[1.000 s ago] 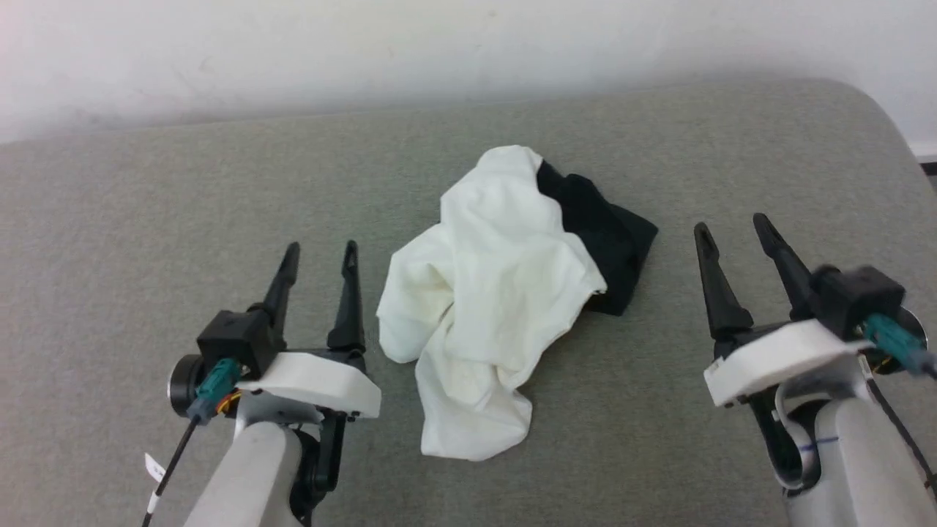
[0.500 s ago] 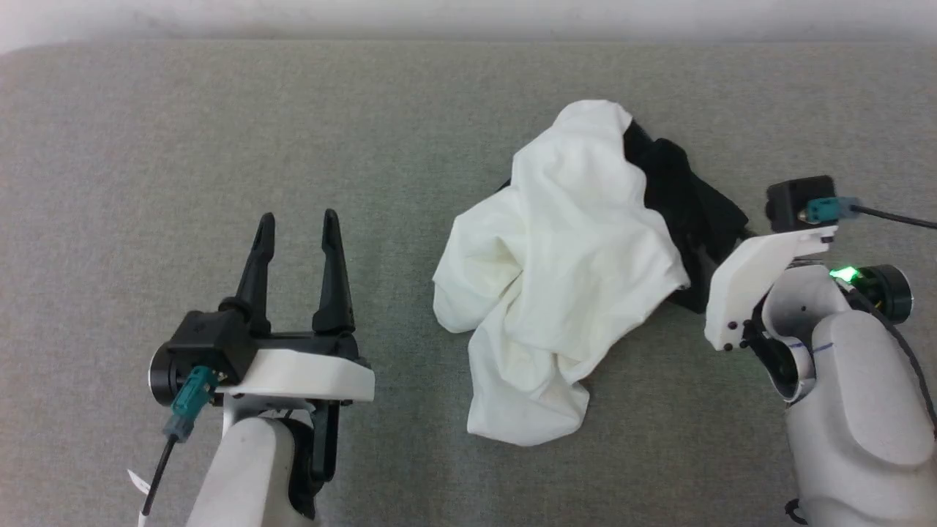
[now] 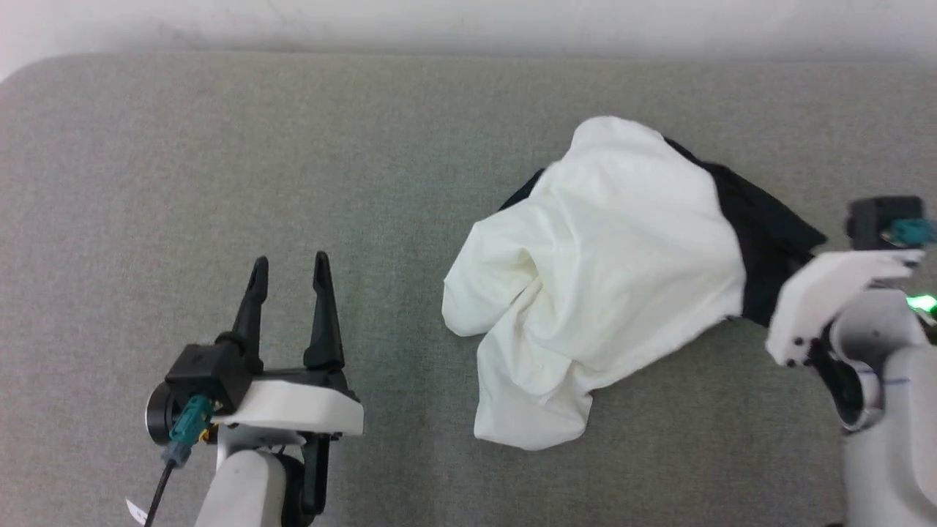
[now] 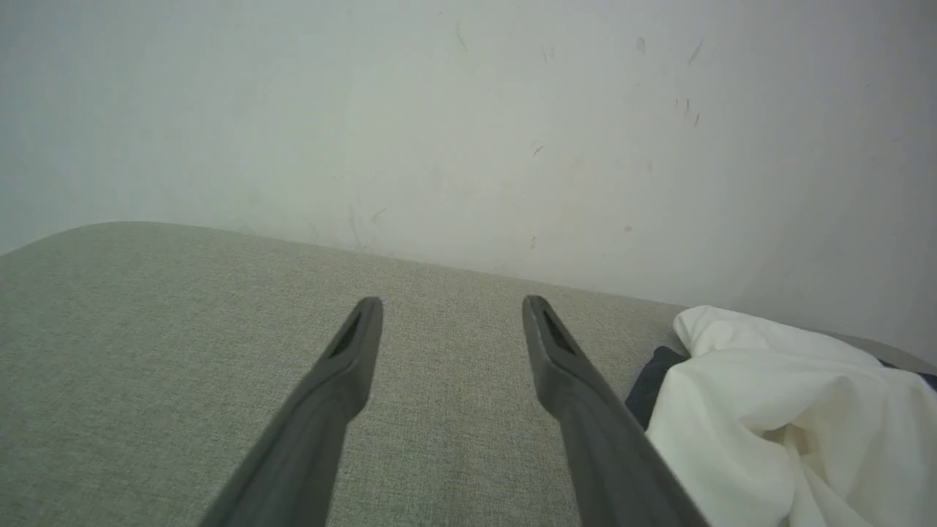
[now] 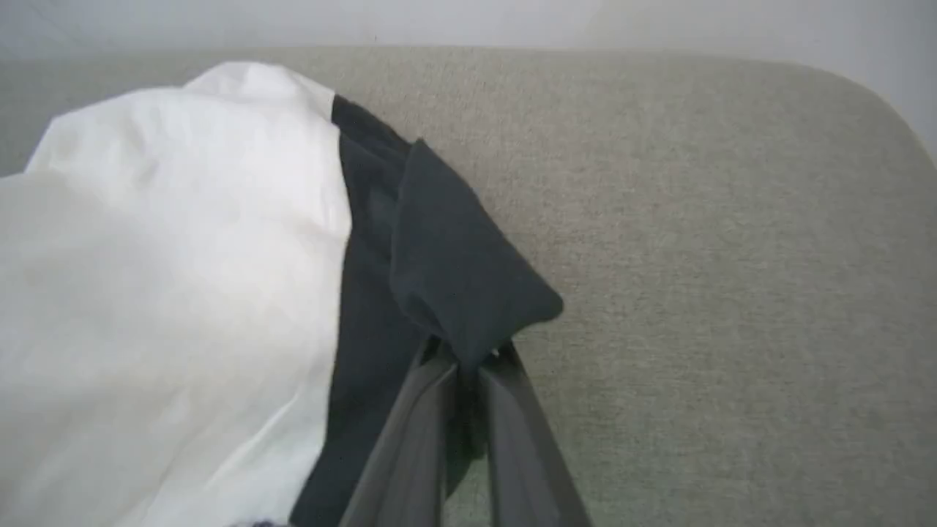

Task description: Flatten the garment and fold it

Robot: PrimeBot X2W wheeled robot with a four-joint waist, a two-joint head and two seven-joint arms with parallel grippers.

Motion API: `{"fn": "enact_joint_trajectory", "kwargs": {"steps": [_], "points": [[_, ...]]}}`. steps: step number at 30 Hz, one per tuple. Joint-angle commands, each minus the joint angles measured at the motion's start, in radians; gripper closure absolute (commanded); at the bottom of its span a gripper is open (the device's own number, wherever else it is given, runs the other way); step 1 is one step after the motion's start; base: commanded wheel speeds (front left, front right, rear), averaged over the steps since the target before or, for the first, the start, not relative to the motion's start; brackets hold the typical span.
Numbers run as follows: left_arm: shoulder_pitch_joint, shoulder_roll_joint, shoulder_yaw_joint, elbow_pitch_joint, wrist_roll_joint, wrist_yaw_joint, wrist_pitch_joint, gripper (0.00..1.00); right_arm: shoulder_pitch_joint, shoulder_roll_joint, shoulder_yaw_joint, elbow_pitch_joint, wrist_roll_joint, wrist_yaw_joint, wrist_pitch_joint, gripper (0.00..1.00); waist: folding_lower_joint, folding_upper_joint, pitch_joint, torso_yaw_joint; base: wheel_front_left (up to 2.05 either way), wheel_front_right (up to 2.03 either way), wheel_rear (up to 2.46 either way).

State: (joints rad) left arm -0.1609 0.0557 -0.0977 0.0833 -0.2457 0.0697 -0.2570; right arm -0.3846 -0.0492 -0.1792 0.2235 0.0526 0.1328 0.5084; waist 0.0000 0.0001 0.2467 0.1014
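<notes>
The garment (image 3: pixel 607 278) lies crumpled right of centre on the grey-green padded surface (image 3: pixel 219 161): a white body with a black sleeve (image 3: pixel 768 227) stretched out to the right. In the right wrist view my right gripper (image 5: pixel 463 359) is shut on the edge of that black sleeve (image 5: pixel 446 278), beside the white cloth (image 5: pixel 168 241). In the head view its white wrist housing (image 3: pixel 834 293) hides the fingers. My left gripper (image 3: pixel 289 265) stands open over bare surface, left of the garment and apart from it. The left wrist view shows its spread fingers (image 4: pixel 351 359) and the white cloth (image 4: pixel 768 417) at the lower right.
A white wall (image 3: pixel 439 22) runs along the back edge of the surface. The surface has a rounded corner (image 5: pixel 878 95) beyond the sleeve. Bare padding spreads left of and in front of the garment.
The head camera has shifted. My right gripper swung in to the black sleeve and shut on it, and the sleeve is drawn out to the right. The left gripper stays open.
</notes>
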Motion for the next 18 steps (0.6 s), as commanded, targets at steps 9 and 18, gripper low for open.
{"fn": "enact_joint_trajectory", "kwargs": {"steps": [9,18], "points": [[0.073,-0.005,0.016,-0.002,0.009,-0.008,-0.005,0.00,0.218,-0.001,-0.205,-0.257,0.007,-0.002,-0.003,1.00,0.0000,-0.0001,-0.124,-0.053,0.00,0.00,0.00],[0.102,-0.005,0.008,0.001,0.005,-0.011,-0.005,0.00,0.331,-0.001,-0.282,-0.301,0.019,-0.002,0.087,1.00,0.0000,-0.0001,-0.152,-0.049,0.00,0.00,0.00]]}}
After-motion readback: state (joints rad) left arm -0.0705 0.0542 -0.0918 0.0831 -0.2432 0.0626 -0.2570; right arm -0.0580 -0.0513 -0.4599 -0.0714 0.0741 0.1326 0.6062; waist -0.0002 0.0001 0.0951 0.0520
